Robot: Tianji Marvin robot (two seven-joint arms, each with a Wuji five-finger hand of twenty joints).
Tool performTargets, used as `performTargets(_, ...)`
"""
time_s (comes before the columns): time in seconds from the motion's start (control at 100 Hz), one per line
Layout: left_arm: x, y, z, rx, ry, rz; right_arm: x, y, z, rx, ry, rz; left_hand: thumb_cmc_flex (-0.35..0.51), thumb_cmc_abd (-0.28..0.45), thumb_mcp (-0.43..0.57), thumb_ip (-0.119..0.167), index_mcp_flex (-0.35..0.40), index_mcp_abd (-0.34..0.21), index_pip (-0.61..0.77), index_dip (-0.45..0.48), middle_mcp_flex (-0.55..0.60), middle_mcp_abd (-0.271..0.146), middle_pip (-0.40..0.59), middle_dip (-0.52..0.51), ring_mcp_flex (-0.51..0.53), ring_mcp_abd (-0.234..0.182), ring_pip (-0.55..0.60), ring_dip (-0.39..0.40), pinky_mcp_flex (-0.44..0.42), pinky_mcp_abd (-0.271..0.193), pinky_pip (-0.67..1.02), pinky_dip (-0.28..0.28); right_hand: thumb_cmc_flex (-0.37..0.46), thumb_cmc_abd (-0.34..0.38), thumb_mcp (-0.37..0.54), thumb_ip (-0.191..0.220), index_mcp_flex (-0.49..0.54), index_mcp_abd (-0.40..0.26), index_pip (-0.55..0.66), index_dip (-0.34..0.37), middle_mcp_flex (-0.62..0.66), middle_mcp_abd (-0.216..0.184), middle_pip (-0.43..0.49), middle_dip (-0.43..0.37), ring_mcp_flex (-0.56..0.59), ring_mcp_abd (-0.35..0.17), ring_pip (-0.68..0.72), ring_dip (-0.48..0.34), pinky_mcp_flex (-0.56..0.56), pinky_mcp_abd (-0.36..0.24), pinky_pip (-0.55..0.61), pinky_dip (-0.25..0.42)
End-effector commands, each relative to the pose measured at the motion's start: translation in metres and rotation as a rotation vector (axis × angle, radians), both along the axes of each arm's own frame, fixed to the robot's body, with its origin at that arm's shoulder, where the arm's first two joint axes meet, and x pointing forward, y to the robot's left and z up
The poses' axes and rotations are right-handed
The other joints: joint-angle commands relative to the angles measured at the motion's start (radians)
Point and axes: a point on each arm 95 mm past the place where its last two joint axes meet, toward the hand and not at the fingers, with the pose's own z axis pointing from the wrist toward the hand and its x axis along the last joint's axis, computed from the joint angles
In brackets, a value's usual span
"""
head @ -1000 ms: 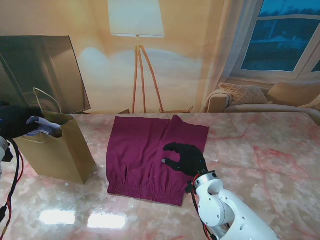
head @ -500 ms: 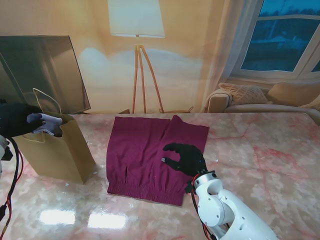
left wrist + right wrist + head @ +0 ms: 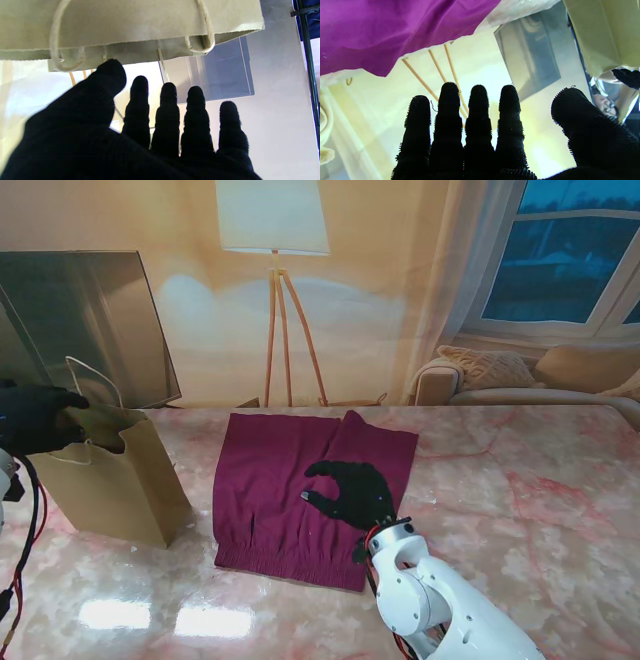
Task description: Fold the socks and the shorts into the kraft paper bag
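The maroon shorts (image 3: 290, 480) lie flat on the marble table, waistband nearest me, one leg partly folded over. My right hand (image 3: 345, 492) hovers over their right half, open, fingers spread; its wrist view shows the cloth (image 3: 395, 27) beyond straight fingers (image 3: 477, 117). The kraft paper bag (image 3: 110, 480) stands upright at the left. My left hand (image 3: 35, 418) is at the bag's mouth, open and holding nothing; the left wrist view shows the bag's rim and cord handles (image 3: 130, 30) past extended fingers (image 3: 167, 117). No sock is visible.
A dark glass screen (image 3: 90, 330) stands behind the bag. A floor lamp (image 3: 275, 300), a sofa (image 3: 520, 375) and a window lie beyond the far table edge. Bare marble (image 3: 520, 480) stretches to the right of the shorts.
The white sock held in my left hand over the bag is gone from view and that hand has opened. My right hand has shifted left across the shorts.
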Motion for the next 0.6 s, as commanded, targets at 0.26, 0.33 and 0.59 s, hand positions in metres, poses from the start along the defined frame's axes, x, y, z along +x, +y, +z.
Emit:
performTargets(0.26,-0.014,-0.014,0.017,-0.108,-0.137,-0.072,0.006,0.002,-0.001,0.048,0.029,-0.005,-0.056,0.150,-0.147,0.032,0.002,0.034,-0.014,-0.011,-0.050,0.014,-0.030,-0.048,-0.063,-0.043,-0.063,-0.085,-0.013,-0.114,-0.113,-0.186,-0.019,0.002,-0.024,0.050,0.013,-0.014,-0.011,0.014,-0.010,-0.001,0.003,-0.008,-0.032,-0.007,-0.001,0.017,-0.017,0.004,0.021,0.018)
performTargets(0.33,-0.017,-0.025,0.025,-0.119,-0.172,-0.099,0.007,0.000,0.000,0.041,0.033,-0.007,-0.050,0.178,-0.192,0.041,0.002,0.038,-0.024,-0.015,-0.053,0.017,-0.029,-0.054,-0.067,-0.041,-0.059,-0.090,-0.011,-0.126,-0.117,-0.220,-0.019,0.001,-0.022,0.050,0.013,-0.014,-0.012,0.014,-0.010,0.001,0.003,-0.008,-0.032,-0.006,-0.002,0.017,-0.016,0.003,0.021,0.018)
performTargets(0.59,-0.025,-0.074,0.031,-0.170,-0.245,-0.215,0.006,-0.022,0.002,-0.005,0.040,-0.021,-0.049,0.207,-0.228,0.051,0.000,0.050,-0.036,-0.017,-0.048,0.020,-0.028,-0.054,-0.067,-0.038,-0.056,-0.091,-0.004,-0.117,-0.093,-0.230,-0.020,-0.002,-0.018,0.050,0.012,-0.014,-0.012,0.015,-0.013,-0.002,-0.001,-0.010,-0.030,-0.010,-0.002,0.015,-0.013,0.002,0.022,0.018)
